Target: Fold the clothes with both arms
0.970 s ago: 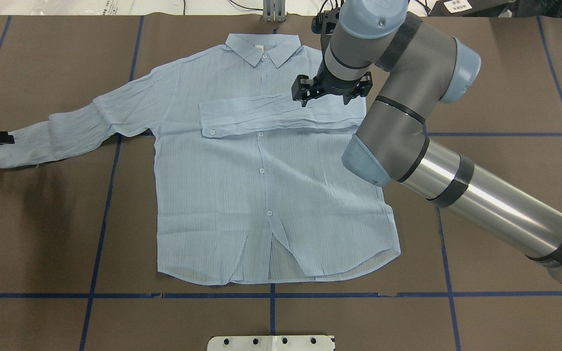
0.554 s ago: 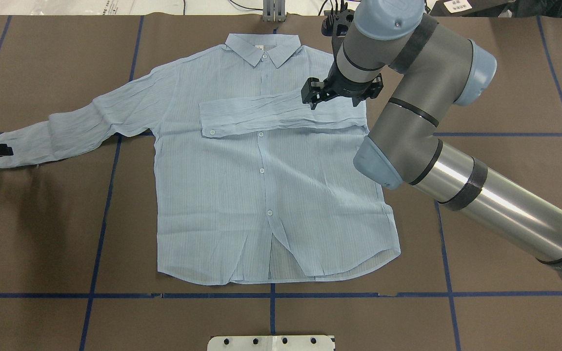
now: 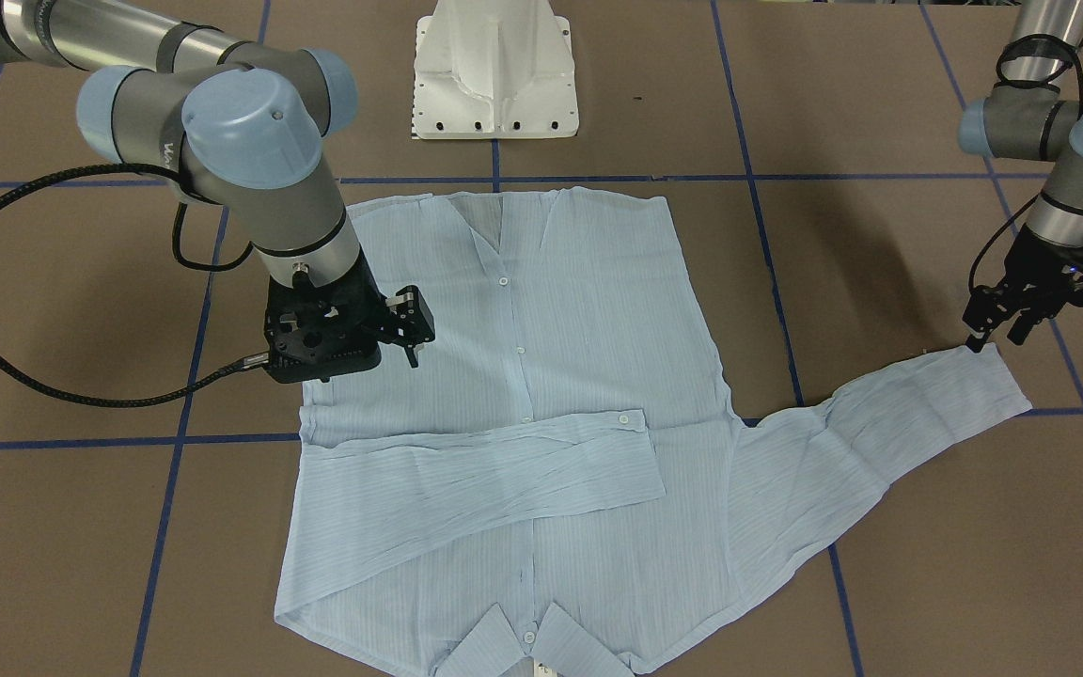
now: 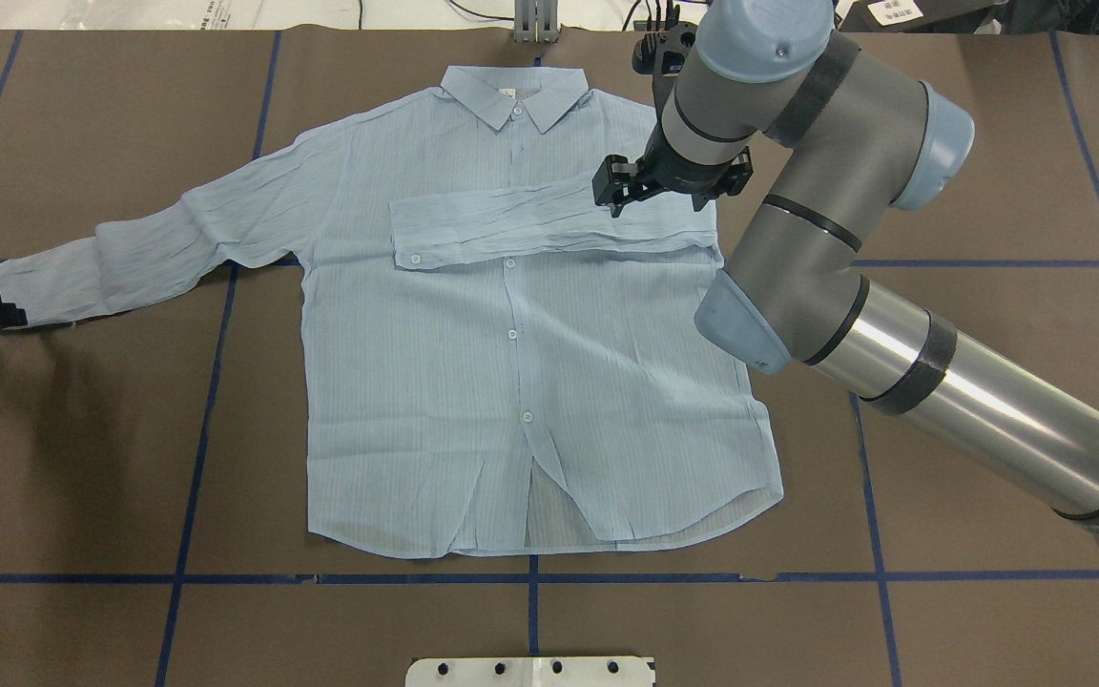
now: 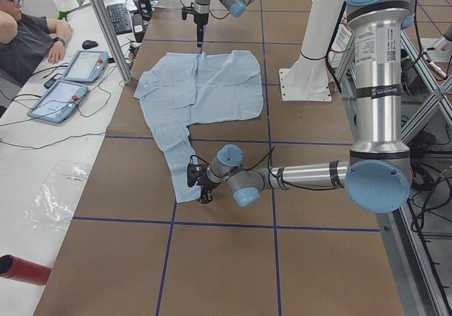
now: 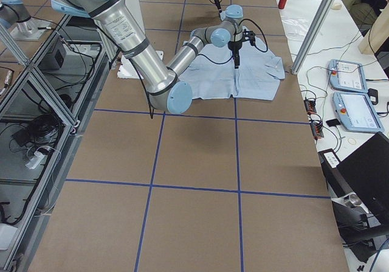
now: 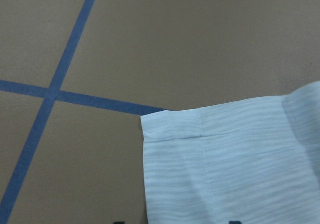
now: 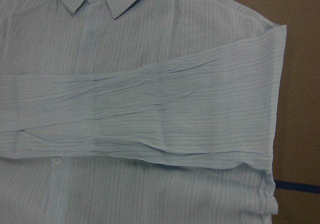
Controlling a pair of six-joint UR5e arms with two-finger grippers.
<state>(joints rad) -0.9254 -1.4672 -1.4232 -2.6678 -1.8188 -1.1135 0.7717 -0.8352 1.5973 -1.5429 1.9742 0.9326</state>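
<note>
Since a second ago your right claw (image 4: pixel 670 181) has slid a little toward the right of the overhead view. The left claw (image 3: pixel 997 337) has dropped down that view's left edge, from the middle of the cuff to its lower corner (the shirt's body has not shifted).

The pale blue striped shirt (image 4: pixel 511 382) is spread flat, front up and buttoned, in the middle of the brown worktop (image 4: pixel 988 143). Its collar (image 4: pixel 516 95) points toward the top of the overhead frame. The folded sleeve (image 4: pixel 521 224) lies straight across the chest, with its cuff button just left of the button line. The outstretched sleeve (image 4: pixel 149 253) runs out toward the left edge.

Your right claw hangs over the shoulder end of the folded sleeve, fingers spread wide with nothing between them; its wrist camera shows mostly cloth. Your left claw sits at the end of the outstretched sleeve with its fingers apart, one tip at the corner of the cuff (image 7: pixel 225 164) in the front-facing view. It pinches no cloth yet.

Blue tape lines (image 4: pixel 196 429) cross the worktop.
</note>
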